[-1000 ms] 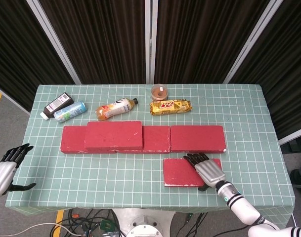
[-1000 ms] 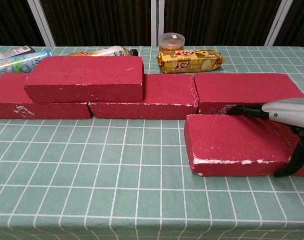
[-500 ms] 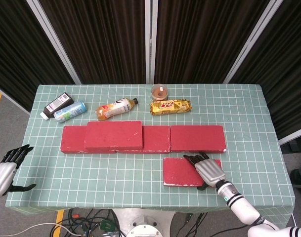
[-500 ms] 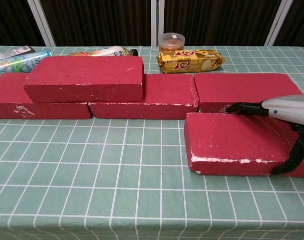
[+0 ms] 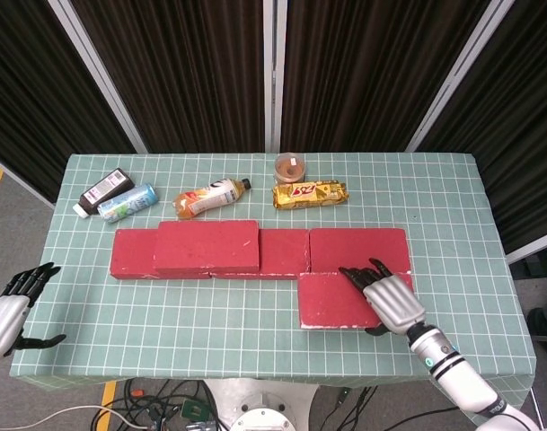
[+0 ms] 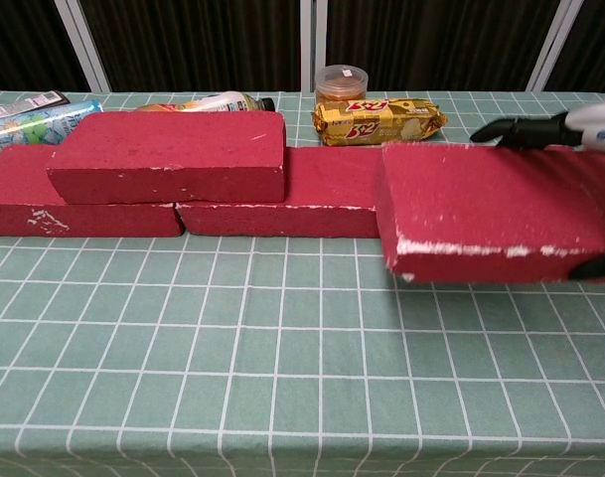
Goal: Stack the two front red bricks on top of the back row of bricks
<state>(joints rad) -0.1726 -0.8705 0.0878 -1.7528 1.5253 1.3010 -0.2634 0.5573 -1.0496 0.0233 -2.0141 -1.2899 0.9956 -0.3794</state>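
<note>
right robot hand [image 5: 387, 301]: gripped the front brick [image 6: 486, 209], held clear of the surface [image 5: 210, 305], near the back row [image 5: 358, 250]
stacked brick [image 5: 207, 245]: on the row's left part
left robot hand [image 5: 8, 314]: empty, fingers spread, off the surface's near-left edge

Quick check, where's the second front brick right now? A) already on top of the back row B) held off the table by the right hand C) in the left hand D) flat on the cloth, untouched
B: in the chest view the right hand grips the brick, whose bottom edge hangs clear of the tablecloth in front of the back row.
</note>
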